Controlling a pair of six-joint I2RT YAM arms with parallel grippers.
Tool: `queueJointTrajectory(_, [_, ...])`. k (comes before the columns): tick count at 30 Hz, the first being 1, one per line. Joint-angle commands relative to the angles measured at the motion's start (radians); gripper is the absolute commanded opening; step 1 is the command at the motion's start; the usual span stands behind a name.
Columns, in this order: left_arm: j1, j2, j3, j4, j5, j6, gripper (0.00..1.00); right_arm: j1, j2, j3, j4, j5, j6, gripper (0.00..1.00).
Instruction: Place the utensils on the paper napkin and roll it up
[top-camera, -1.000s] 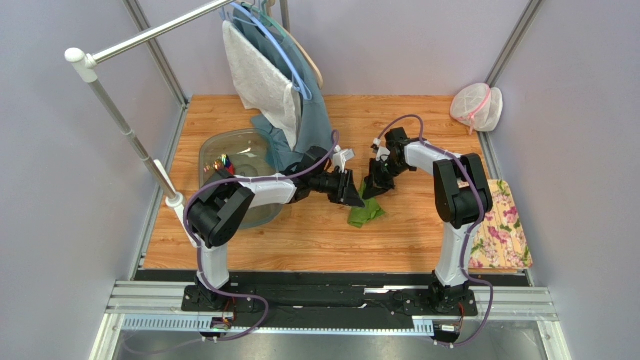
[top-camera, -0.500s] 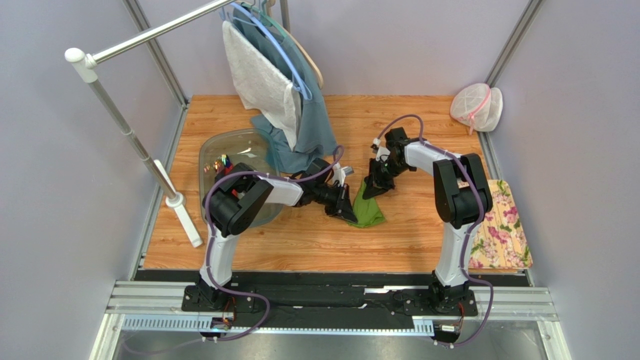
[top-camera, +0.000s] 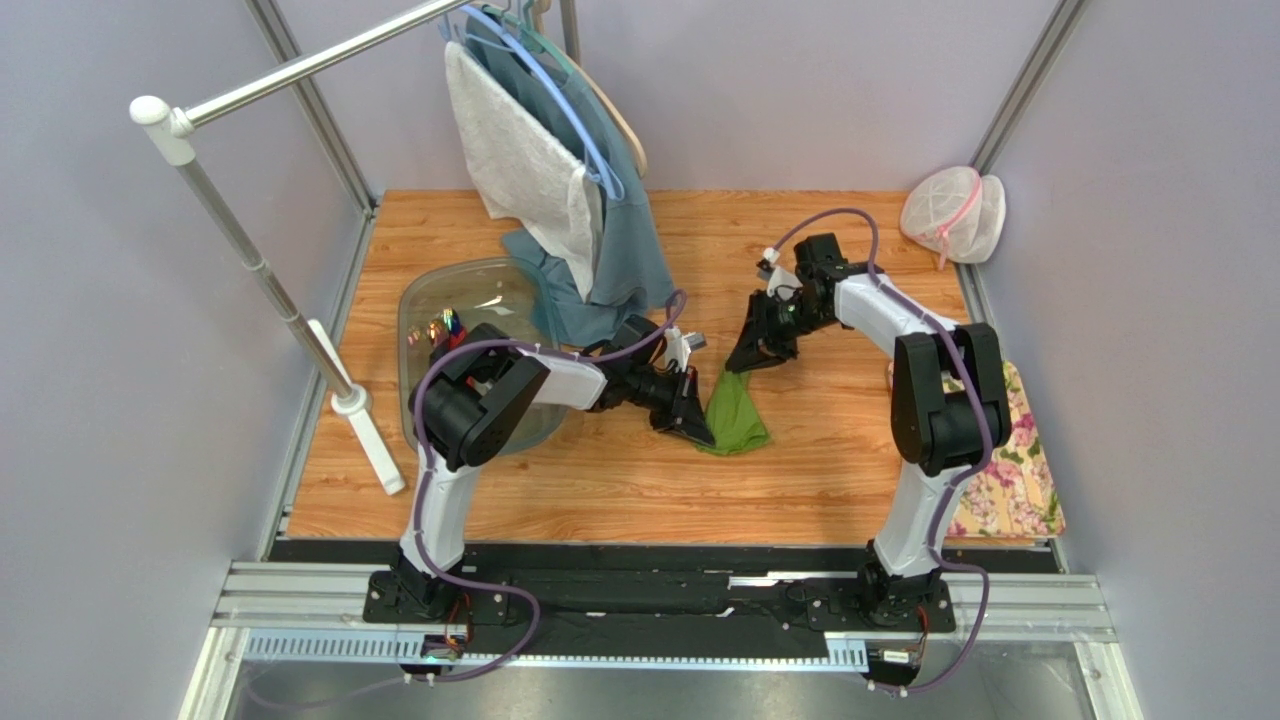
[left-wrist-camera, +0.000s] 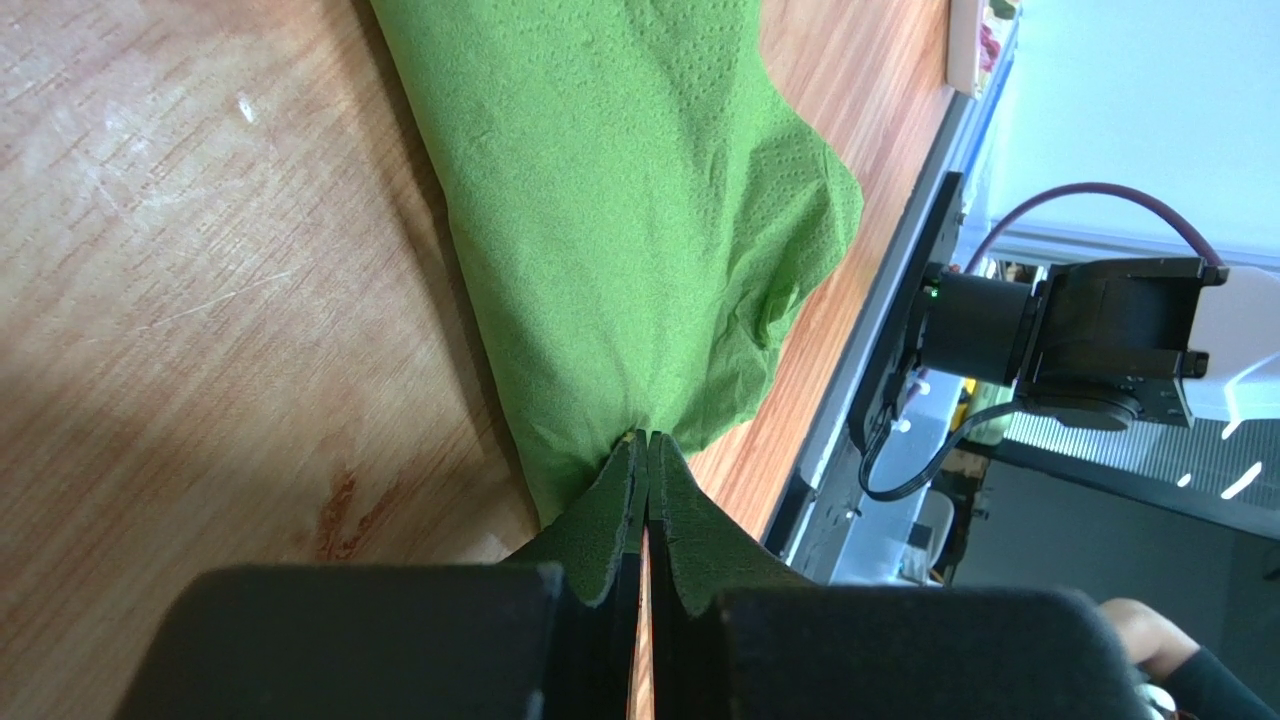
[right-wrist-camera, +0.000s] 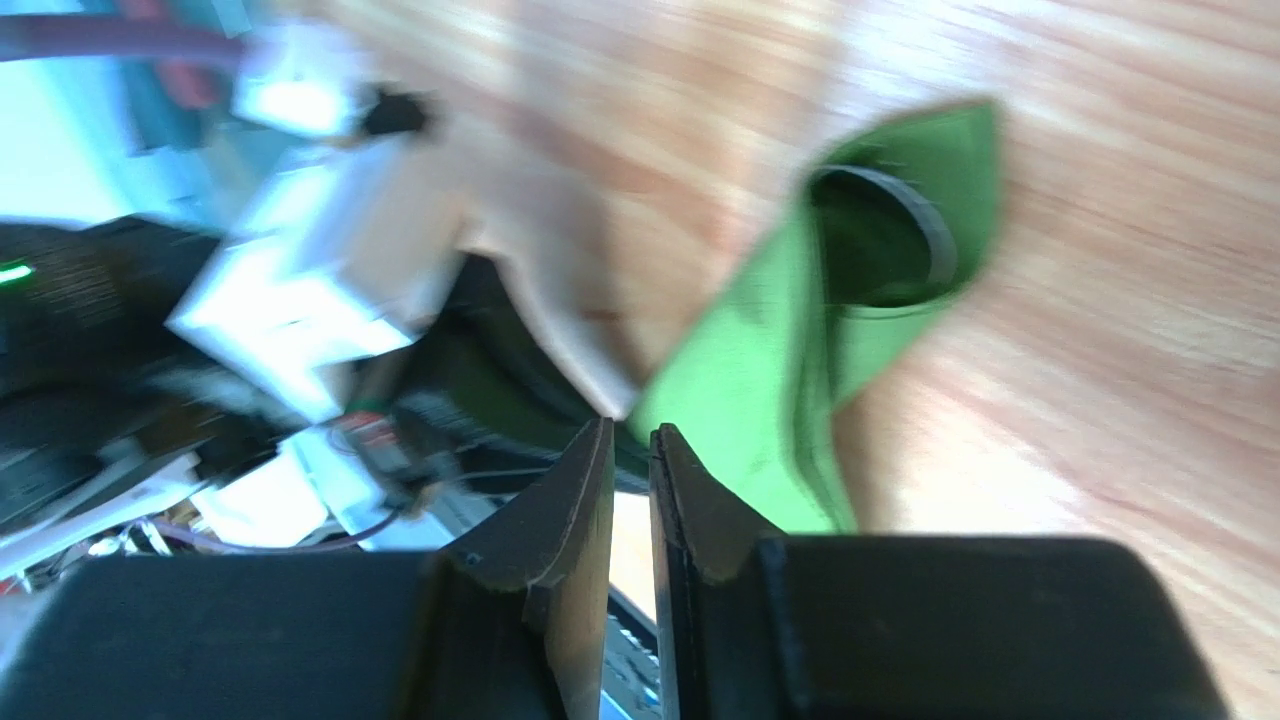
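Note:
The green paper napkin (top-camera: 736, 413) lies rolled into a loose, crumpled tube on the wooden table (top-camera: 842, 450). My left gripper (top-camera: 699, 423) rests low at its near-left edge, shut on a pinch of the paper (left-wrist-camera: 646, 438); the green roll (left-wrist-camera: 631, 225) stretches away from it. My right gripper (top-camera: 742, 357) hovers just beyond the napkin's far tip, jaws slightly open and empty (right-wrist-camera: 631, 435). In the right wrist view the napkin roll (right-wrist-camera: 751, 390) shows a dark round opening at its end. The utensils are hidden; whether they are inside the roll cannot be told.
A clear plastic tub (top-camera: 451, 285) with small coloured items stands at the left. A teal garment (top-camera: 624, 248) hangs from the rack pole (top-camera: 263, 278) over the table's back. A mesh bag (top-camera: 954, 215) sits far right, a flowered mat (top-camera: 1007, 465) at the right edge.
My left gripper dropped to the table and shut on the napkin's edge. My right gripper let go of the far end, opened slightly and rose a little.

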Motion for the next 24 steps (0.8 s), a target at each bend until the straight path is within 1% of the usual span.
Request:
queueJointTrajectory(1, [0.004, 0.043, -0.007, -0.045, -0.068, 0.019, 0.02, 0.007, -0.048, -0.001, 0.048, -0.119, 0.06, 0.18])
queueJointTrajectory(3, [0.004, 0.045, -0.009, -0.045, -0.068, 0.019, 0.02, 0.01, -0.037, -0.053, 0.079, -0.136, 0.09, 0.18])
queueJointTrajectory(6, [0.005, 0.043, -0.012, -0.042, -0.066, 0.018, 0.02, 0.012, -0.023, -0.116, 0.103, -0.146, 0.081, 0.17])
queueJointTrajectory(10, [0.01, 0.043, -0.016, -0.037, -0.065, 0.016, 0.02, -0.006, 0.01, -0.163, 0.114, -0.088, 0.035, 0.14])
queueJointTrajectory(15, [0.01, 0.028, -0.019, -0.01, -0.05, 0.014, 0.03, -0.016, 0.072, -0.173, 0.119, -0.012, -0.025, 0.13])
queueJointTrajectory(18, [0.01, -0.005, -0.024, 0.032, -0.028, 0.005, 0.08, -0.017, 0.09, -0.173, 0.117, 0.032, -0.054, 0.11])
queueJointTrajectory(19, [0.01, -0.018, -0.025, 0.046, -0.018, 0.001, 0.13, -0.016, 0.101, -0.171, 0.117, 0.047, -0.064, 0.11])
queueJointTrajectory(21, [0.008, -0.056, -0.025, 0.078, 0.001, -0.013, 0.15, -0.016, 0.108, -0.17, 0.117, 0.06, -0.072, 0.11])
queueJointTrajectory(22, [0.008, -0.07, -0.024, 0.087, 0.009, -0.016, 0.19, -0.016, 0.112, -0.17, 0.117, 0.07, -0.078, 0.1])
queueJointTrajectory(24, [0.007, -0.102, -0.007, 0.092, 0.015, -0.018, 0.21, -0.016, 0.116, -0.17, 0.116, 0.075, -0.088, 0.1])
